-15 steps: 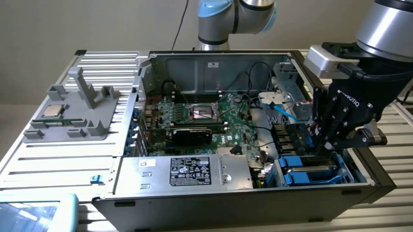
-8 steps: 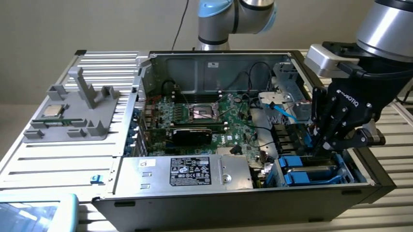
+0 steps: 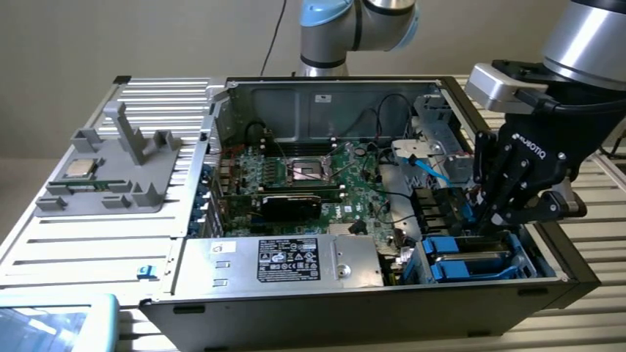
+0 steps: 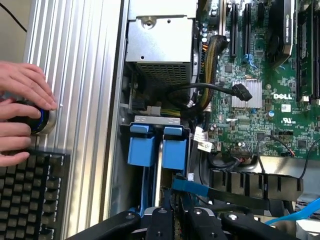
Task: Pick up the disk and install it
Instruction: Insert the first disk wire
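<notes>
The disk [image 3: 468, 253] sits on edge in its bright blue frame inside the drive bay, at the front corner of the open computer case [image 3: 323, 88] on the exterior view's right. My gripper [image 3: 489, 222] reaches down into that bay, its black fingers drawn together on the frame's upper edge. In the wrist view the disk's blue frame [image 4: 149, 182] runs from the blue end tabs straight in between the fingers, where my gripper [image 4: 167, 214] is shut on it. A second blue frame [image 4: 175, 150] stands right beside it in the bay.
A silver power supply [image 3: 293, 260] with a black label fills the case's front. The green motherboard [image 3: 313, 176] and loose cables [image 4: 210, 92] lie beside the bay. A grey fixture [image 3: 108, 176] holds a processor chip. A person's hand [image 4: 22, 95] rests on a round knob above a keyboard [image 4: 25, 195].
</notes>
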You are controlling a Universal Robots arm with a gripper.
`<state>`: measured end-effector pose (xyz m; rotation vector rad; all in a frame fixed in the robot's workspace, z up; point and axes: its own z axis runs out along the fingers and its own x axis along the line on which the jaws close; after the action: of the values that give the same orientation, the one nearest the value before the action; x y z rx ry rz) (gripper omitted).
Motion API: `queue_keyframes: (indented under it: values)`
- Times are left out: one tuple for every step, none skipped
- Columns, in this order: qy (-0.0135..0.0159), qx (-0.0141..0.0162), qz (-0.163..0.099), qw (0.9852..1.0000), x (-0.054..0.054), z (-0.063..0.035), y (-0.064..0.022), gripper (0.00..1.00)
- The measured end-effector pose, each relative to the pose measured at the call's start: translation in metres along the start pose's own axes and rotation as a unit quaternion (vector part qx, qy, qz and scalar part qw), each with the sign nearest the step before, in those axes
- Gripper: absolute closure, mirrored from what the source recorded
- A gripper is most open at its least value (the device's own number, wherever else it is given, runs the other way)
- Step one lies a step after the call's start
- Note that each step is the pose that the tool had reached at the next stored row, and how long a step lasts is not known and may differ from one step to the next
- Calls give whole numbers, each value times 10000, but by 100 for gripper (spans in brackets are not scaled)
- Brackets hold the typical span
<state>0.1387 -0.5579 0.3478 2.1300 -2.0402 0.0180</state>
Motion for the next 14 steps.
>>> queue_keyframes:
  values:
    - [15, -16, 0, 10000, -8, -1, -6, 84]
    - [41, -32, 0, 10000, -16, -3, -13, 84]
    - [72, -48, 2, 10000, -23, -4, -18, 84]
    - [108, -65, 5, 9999, -30, -4, -23, 84]
    - [139, -77, 7, 9999, -36, -5, -29, 84]
    - [163, -86, 9, 9998, -46, -8, -35, 84]
    - [177, -88, 11, 9998, -58, -9, -39, 84]
    - [183, -89, 12, 9998, -73, -12, -44, 84]
    - [183, -91, 15, 9998, -81, -14, -50, 84]
    - [181, -94, 25, 9998, -85, -13, -57, 84]
    - [178, -100, 41, 9998, -86, -13, -59, 84]
    - [176, -107, 67, 9998, -87, -12, -61, 84]
    - [174, -113, 92, 9997, -87, -11, -62, 84]
    - [172, -115, 103, 9997, -88, -11, -62, 84]
